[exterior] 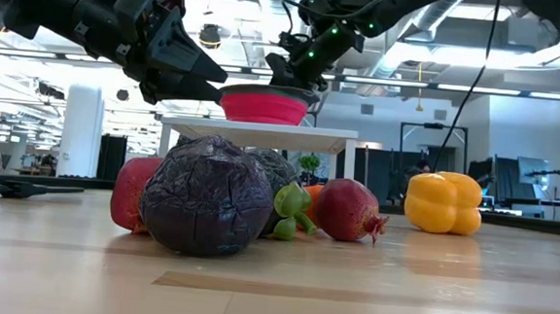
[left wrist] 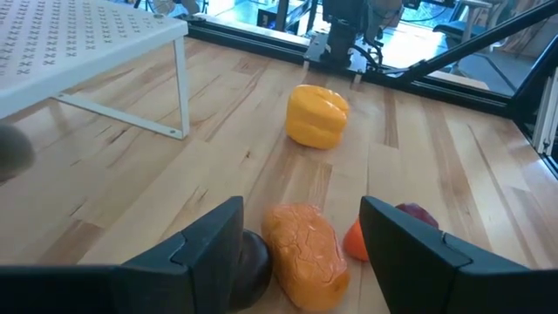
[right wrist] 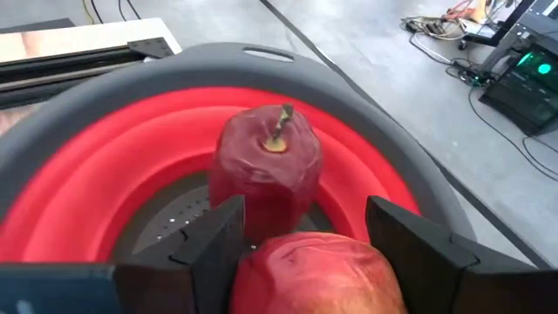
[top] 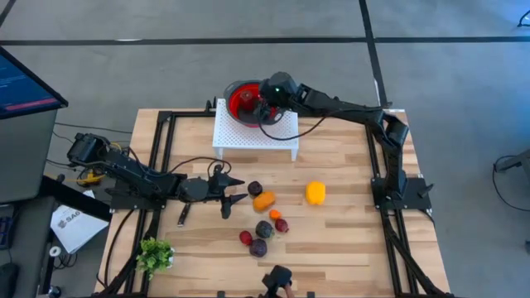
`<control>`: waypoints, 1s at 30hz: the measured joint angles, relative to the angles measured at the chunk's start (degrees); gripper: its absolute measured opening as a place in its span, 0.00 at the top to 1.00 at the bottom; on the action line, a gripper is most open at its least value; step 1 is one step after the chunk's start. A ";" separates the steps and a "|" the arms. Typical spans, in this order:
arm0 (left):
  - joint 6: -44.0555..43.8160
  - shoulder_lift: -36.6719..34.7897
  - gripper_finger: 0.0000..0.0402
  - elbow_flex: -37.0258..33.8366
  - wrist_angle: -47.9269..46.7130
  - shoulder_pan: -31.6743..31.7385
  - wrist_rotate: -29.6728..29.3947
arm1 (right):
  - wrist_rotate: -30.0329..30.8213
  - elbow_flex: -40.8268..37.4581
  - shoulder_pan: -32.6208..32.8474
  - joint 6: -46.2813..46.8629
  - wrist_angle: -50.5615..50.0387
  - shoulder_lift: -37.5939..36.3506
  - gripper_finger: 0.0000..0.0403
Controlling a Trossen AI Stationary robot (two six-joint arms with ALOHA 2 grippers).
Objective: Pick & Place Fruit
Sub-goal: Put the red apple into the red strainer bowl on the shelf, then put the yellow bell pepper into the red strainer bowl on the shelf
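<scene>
A red bowl (top: pixel 240 98) with a grey rim stands on a white perforated stand (top: pixel 255 132) at the far middle. One red fruit (right wrist: pixel 266 170) sits stem up inside it. My right gripper (top: pixel 267 104) hovers over the bowl, shut on a second red fruit (right wrist: pixel 309 270). Several fruits lie on the table's middle: a yellow one (top: pixel 315 193), an orange one (top: pixel 263 200), dark maroon ones (top: pixel 255 189) and red ones (top: pixel 246 238). My left gripper (top: pixel 236 192) hangs open just left of them. My right gripper pinches the red fruit by its two opposite sides (right wrist: pixel 253 275) between its two fingers. The fingers slant downward, coming from the table's right side. The fruit is lifted clear, above the bowl's inside and next to the fruit that sits there.
A green plant sprig (top: pixel 155 254) lies near the front left corner. Black frame rails (top: pixel 157 157) run along the table's left and right sides. Bare wood stretches right of the yellow fruit and in front of the stand.
</scene>
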 joint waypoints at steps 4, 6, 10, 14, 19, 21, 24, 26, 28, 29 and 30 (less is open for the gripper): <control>-0.08 0.02 0.45 0.00 0.21 0.00 -0.09 | 0.04 0.00 -0.05 0.00 -0.48 0.00 0.40; -0.17 0.00 0.45 0.00 0.24 0.00 -0.08 | 0.18 0.00 -0.04 0.00 -0.43 0.00 0.39; -0.20 0.00 0.45 0.00 0.29 0.00 -0.08 | 0.18 0.00 0.00 -0.02 -0.42 0.00 0.39; -0.22 0.00 0.45 0.00 0.32 0.00 -0.08 | 0.23 0.00 0.47 -0.17 -0.73 -0.63 0.39; -0.22 0.00 0.45 0.00 0.34 0.00 -0.05 | 0.44 0.00 3.30 -2.87 -1.65 -4.38 0.42; -0.24 0.00 0.45 0.00 0.36 0.00 -0.05 | 0.71 0.00 5.49 -4.59 -3.67 -6.35 0.45; -0.46 0.00 0.45 0.00 0.36 -0.38 -0.04 | 4.75 -0.35 9.86 -7.78 -8.84 -9.69 0.49; -0.44 0.01 0.45 0.00 0.36 -0.80 -0.01 | 8.48 -1.37 13.35 -9.83 -11.85 -12.31 0.52; -0.44 0.00 0.45 0.00 0.36 -1.15 0.01 | 11.24 -3.46 17.00 -11.03 -15.11 -15.38 0.56; -0.44 0.00 0.45 0.00 0.36 -1.31 -0.01 | 12.20 -4.62 18.76 -11.11 -16.58 -16.78 0.58; -0.46 0.00 0.45 0.00 0.36 -1.48 0.01 | 12.65 -6.10 20.36 -10.76 -18.10 -18.33 0.59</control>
